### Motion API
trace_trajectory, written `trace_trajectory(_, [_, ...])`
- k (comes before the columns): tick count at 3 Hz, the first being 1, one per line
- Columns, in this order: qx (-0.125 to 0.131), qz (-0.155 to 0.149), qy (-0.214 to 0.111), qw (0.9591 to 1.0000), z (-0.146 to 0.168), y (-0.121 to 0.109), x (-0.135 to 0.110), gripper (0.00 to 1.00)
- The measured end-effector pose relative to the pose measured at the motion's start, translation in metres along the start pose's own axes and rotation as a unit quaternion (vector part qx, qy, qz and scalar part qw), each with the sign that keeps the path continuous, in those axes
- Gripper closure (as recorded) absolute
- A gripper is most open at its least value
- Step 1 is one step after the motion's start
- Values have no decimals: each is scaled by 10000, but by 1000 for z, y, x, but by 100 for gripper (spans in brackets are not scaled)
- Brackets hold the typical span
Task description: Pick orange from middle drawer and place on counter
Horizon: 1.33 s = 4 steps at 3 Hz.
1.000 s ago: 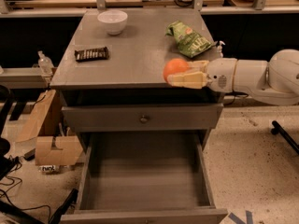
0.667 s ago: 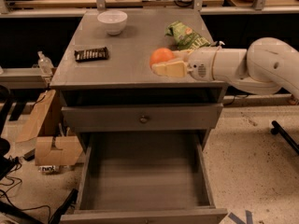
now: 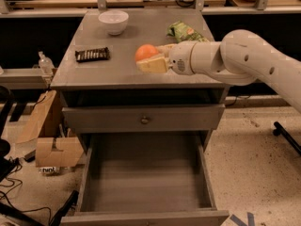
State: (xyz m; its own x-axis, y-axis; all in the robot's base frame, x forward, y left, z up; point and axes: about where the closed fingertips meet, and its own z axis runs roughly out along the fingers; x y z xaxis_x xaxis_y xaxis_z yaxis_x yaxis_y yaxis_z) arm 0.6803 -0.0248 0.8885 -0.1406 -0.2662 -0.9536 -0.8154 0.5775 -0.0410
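Placement step: the gripper, jaws clamped on the orange, holds it low over the counter near the counter's front centre, above the open, empty middle drawer; the next move calls for lowering onto the counter, then releasing.

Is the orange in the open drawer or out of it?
Out. The gripper holds the orange over the counter; the middle drawer below stands pulled open with a bare floor.

1 view, high and near, looks down past the middle drawer to the counter; gripper holds orange mid-frame above it
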Motion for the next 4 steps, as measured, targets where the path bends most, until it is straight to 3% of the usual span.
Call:
trace_trajectory(2, [-134, -97, 254, 9995, 48, -9, 29, 99])
trace_trajectory(4, [-166, -98, 247, 9995, 50, -5, 27, 54])
